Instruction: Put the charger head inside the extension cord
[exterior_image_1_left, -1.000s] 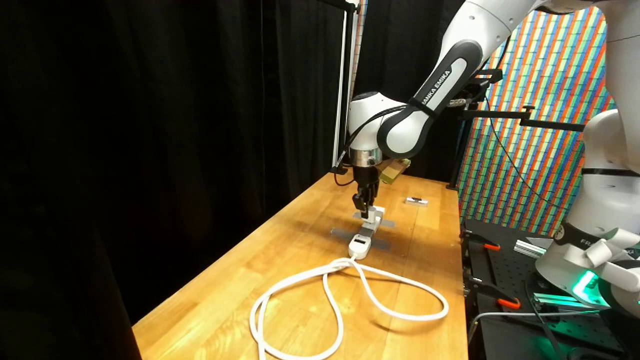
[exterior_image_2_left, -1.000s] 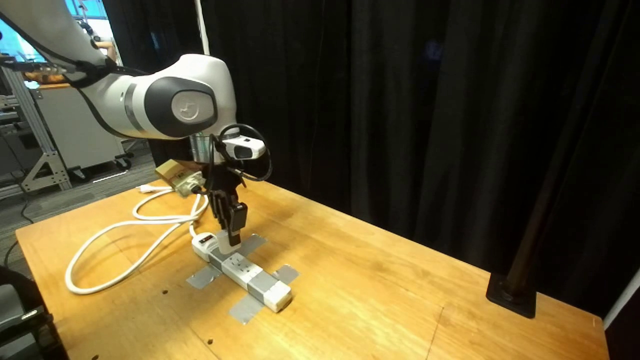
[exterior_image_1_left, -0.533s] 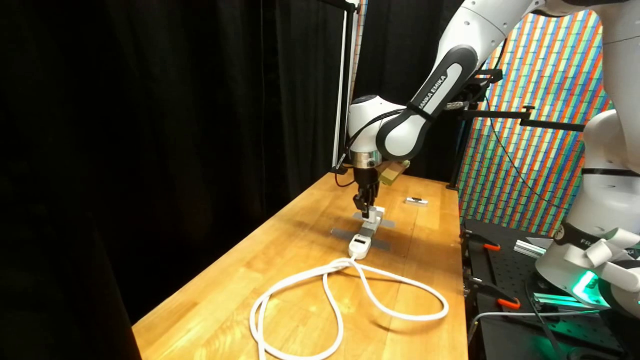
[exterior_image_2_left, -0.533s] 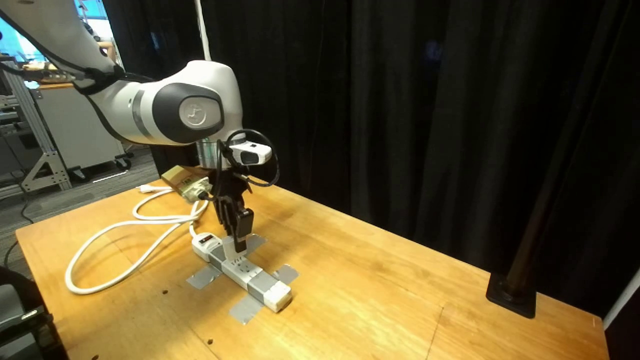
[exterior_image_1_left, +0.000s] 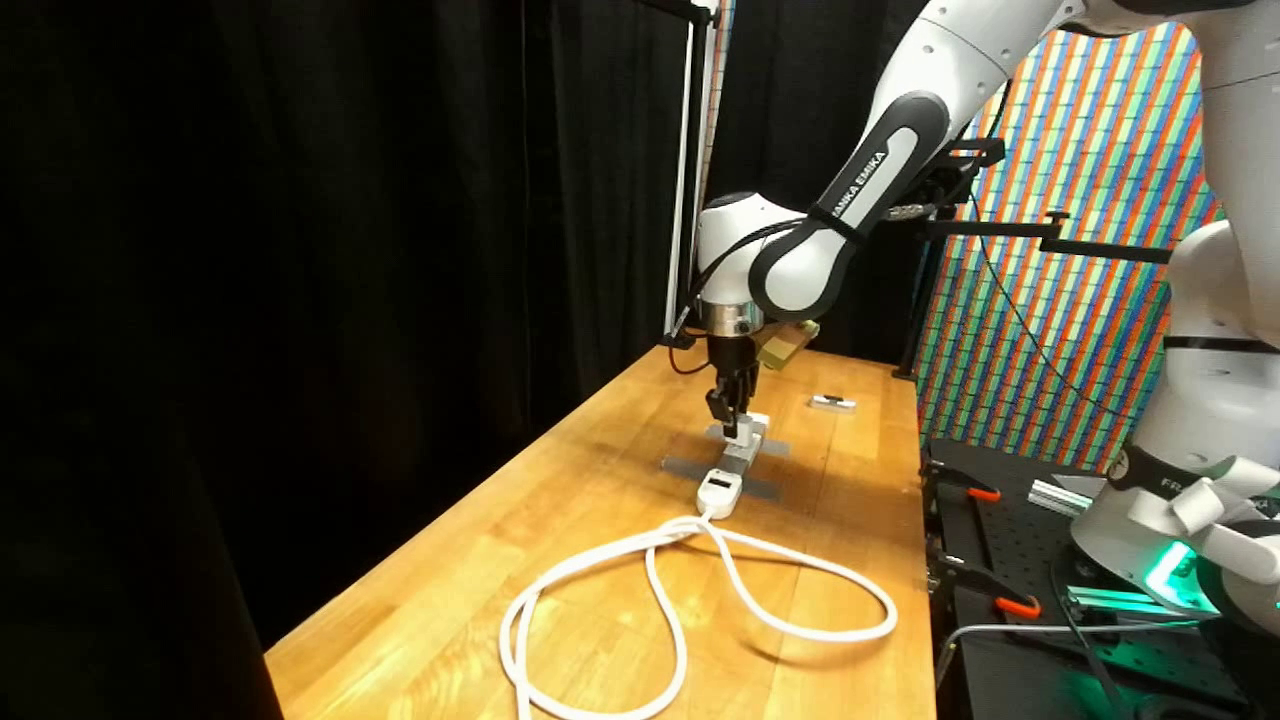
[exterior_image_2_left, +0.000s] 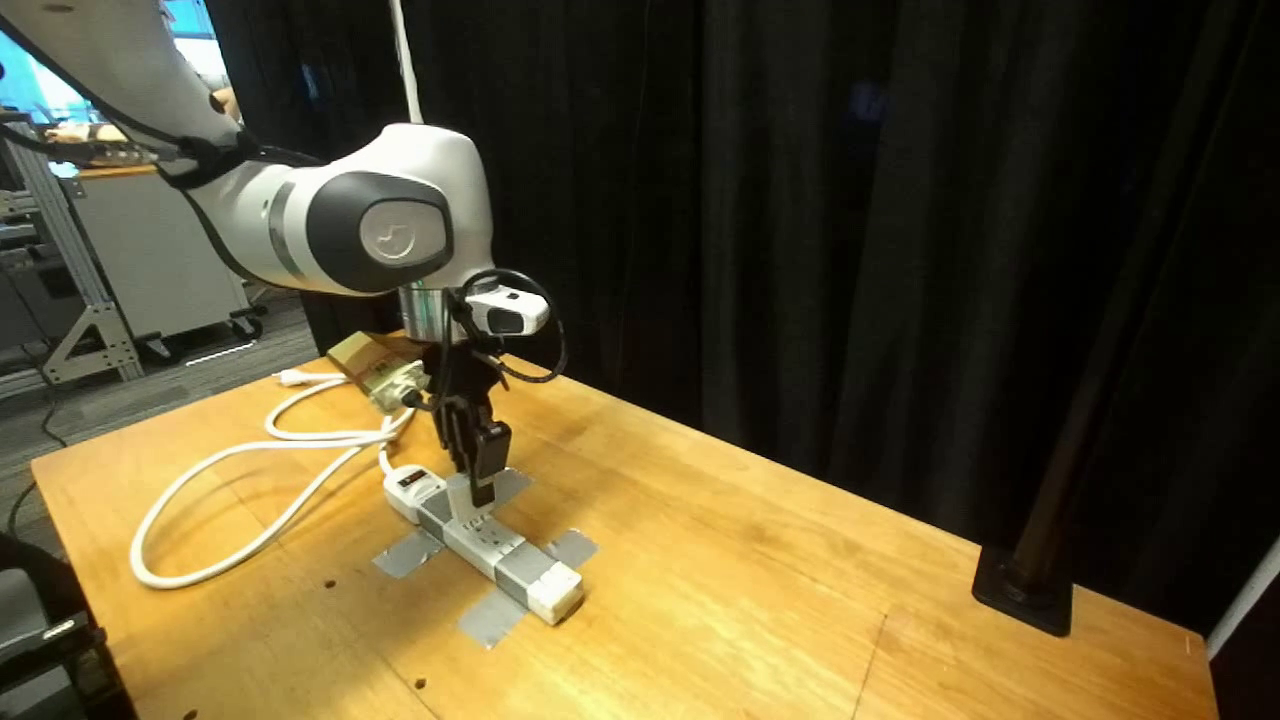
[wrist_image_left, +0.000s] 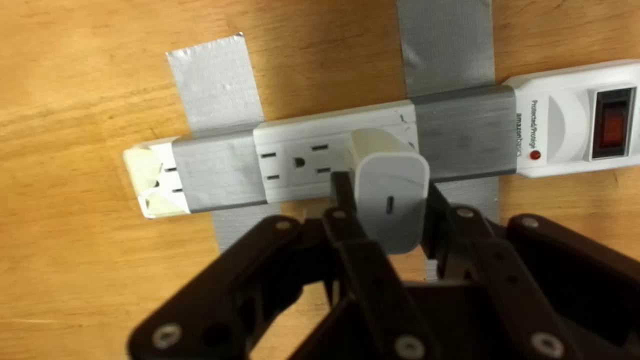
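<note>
The pincer (wrist_image_left: 387, 204) pinches the charger head (wrist_image_left: 392, 182) by 2 opposite sides, holding it upright over the extension cord (wrist_image_left: 287, 187), at the socket section's end nearer the switch (wrist_image_left: 614, 124); whether its prongs are in cannot be told. Farther out, 2 grey tape strips (wrist_image_left: 465, 132) cross the extension cord onto the wooden table (exterior_image_2_left: 750, 560), where the white cable (exterior_image_1_left: 840, 636) lies looped.

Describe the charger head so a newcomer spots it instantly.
On the wooden table lies the extension cord's long white socket bar, strapped with grey tape. Over it, a black claw grips the charger head, a small white block. Its single visible slot sets it apart from the neighbouring outlet, flat with three holes.
</note>
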